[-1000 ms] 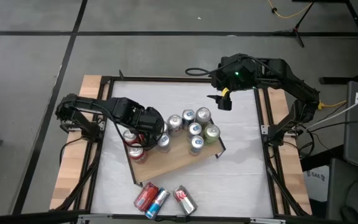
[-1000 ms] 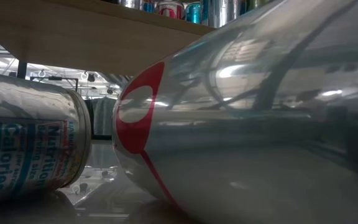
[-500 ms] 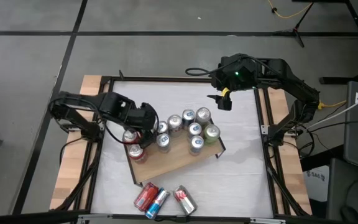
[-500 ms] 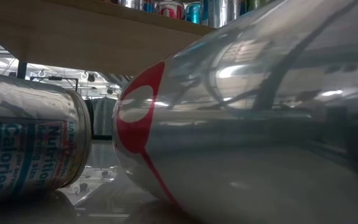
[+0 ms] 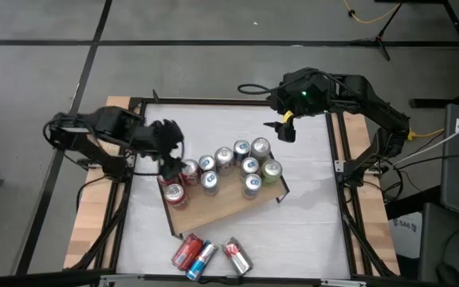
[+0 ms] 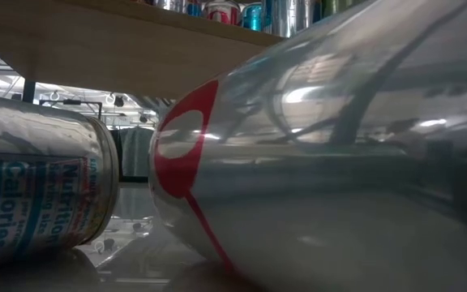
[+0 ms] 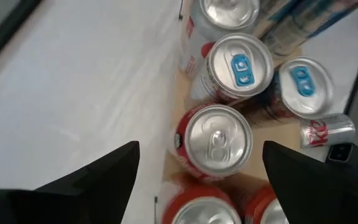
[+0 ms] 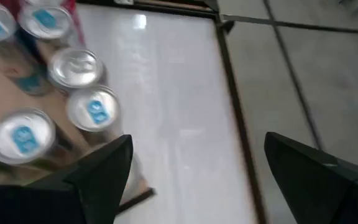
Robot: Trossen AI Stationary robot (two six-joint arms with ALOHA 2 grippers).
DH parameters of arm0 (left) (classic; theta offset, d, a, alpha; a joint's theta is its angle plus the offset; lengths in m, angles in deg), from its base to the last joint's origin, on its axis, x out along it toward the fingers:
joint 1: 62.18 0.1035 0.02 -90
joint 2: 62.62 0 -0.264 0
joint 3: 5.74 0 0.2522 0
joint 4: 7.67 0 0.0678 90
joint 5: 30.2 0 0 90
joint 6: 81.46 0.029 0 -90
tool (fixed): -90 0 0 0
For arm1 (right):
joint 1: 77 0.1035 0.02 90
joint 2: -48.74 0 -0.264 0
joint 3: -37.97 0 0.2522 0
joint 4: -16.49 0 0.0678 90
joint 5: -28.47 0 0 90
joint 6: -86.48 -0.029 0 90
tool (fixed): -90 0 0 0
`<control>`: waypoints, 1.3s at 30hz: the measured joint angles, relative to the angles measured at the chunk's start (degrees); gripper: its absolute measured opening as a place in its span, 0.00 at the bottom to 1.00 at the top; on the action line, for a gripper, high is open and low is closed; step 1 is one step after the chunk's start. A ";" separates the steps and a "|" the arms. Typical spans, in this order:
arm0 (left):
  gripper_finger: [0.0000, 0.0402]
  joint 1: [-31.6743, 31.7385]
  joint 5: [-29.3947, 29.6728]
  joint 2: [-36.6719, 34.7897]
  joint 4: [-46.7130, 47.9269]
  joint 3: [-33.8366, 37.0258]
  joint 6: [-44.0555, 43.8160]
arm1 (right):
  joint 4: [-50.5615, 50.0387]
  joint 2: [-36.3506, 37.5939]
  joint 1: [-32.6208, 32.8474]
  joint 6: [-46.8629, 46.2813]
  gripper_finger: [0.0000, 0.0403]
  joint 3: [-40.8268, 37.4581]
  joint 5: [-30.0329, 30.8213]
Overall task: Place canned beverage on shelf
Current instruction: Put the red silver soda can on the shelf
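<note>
The shelf (image 5: 221, 203), a light wooden board on a black frame, stands mid-table and carries several upright cans (image 5: 249, 166). A red can (image 5: 173, 194) stands at its left end, and shows from above in the left wrist view as the red can (image 7: 215, 140). My left gripper (image 5: 169, 148) hangs open above the cans at the shelf's left end, holding nothing. My right gripper (image 5: 286, 129) waits open in the air beyond the shelf's far right corner. Three cans (image 5: 205, 255) lie on their sides near the table's front edge.
The white tabletop (image 5: 309, 215) has bare room right of the shelf and along its far side. In the low view a lying silver can with a red mark (image 6: 314, 162) and another lying can (image 6: 39, 186) fill the picture, under the shelf's board (image 6: 120, 49).
My left gripper has risen and tipped more steeply downward, still above the cans at the shelf's left end. The cans on the shelf stand where they were.
</note>
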 joint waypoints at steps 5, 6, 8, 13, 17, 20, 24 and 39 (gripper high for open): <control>0.82 -1.84 4.93 -4.86 0.01 0.00 5.42 | -0.08 0.00 0.04 -4.51 0.88 0.00 -4.57; 0.82 -2.35 6.52 -5.72 0.02 0.00 6.39 | -0.08 0.00 0.04 -5.50 0.88 0.00 -5.17; 0.82 -3.42 10.10 -7.51 0.02 0.00 8.01 | -0.09 0.00 0.24 -8.16 0.88 0.00 -6.33; 0.82 -5.51 16.15 -11.21 0.01 0.00 12.04 | 0.03 0.10 4.69 -13.04 0.88 0.00 -2.84; 0.82 -5.72 16.86 -12.62 -0.03 0.00 13.98 | 0.78 0.24 10.59 -18.77 0.88 0.02 3.16; 0.82 -5.72 16.86 -12.86 -0.03 0.00 14.77 | 1.55 0.10 14.77 -24.85 0.88 0.02 6.64; 0.82 -5.72 16.86 -12.63 -0.06 0.02 14.79 | 1.86 -0.18 20.35 -33.34 0.88 0.02 7.29; 0.82 -5.72 14.71 -11.04 -0.12 0.07 14.59 | 2.51 -6.94 40.56 -56.19 0.88 0.07 11.32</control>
